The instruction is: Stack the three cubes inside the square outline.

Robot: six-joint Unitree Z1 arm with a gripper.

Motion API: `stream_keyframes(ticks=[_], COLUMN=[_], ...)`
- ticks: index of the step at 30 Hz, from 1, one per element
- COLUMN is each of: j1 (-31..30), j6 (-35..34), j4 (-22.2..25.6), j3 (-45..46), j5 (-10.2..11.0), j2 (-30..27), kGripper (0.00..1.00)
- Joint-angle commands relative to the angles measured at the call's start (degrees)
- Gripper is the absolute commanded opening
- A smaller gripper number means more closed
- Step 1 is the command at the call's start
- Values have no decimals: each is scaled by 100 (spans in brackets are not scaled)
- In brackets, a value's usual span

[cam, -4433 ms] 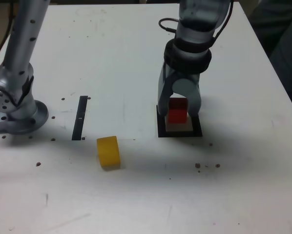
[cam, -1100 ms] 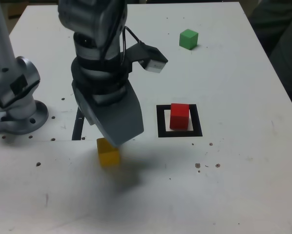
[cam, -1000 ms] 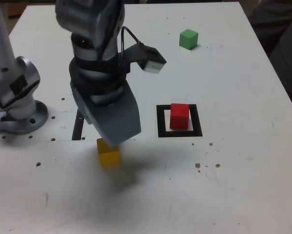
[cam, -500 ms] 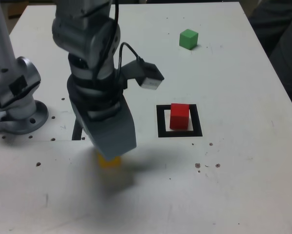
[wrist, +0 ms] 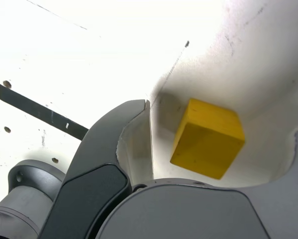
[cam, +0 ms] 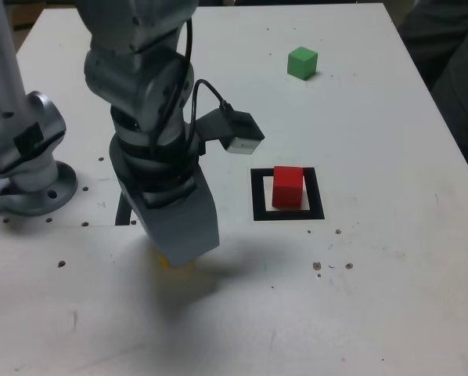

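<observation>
One yellow cube [wrist: 209,138] sits between the parted jaws of the gripper [wrist: 221,144], which stand wide and hold nothing. Beyond the gripper, toward the exterior view's right, the red cube [cam: 288,188] lies inside the square outline [cam: 315,194], the green cube [cam: 302,63] farther off.

The exterior view looks steeply down across the worktop [cam: 375,274] from off the arm; the wrist view peers closely past the jaws [wrist: 189,209]. Both share the yellow cube [wrist: 209,139].
</observation>
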Motion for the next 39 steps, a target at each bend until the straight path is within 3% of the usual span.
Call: stream_keyframes(ticks=[1,9,18,21,31,39], j1=[-10,-88,-205,-254,-308,-308], j6=[-38,-226,-393,-427,-491,-600], j4=[13,6,-38,-63,-20,317], j3=[-26,-59,-49,-40,-116,-301], j5=[53,188,244,243,255,276], j2=[87,249,331,359,408,296], kGripper=[88,78,44,38,33,33])
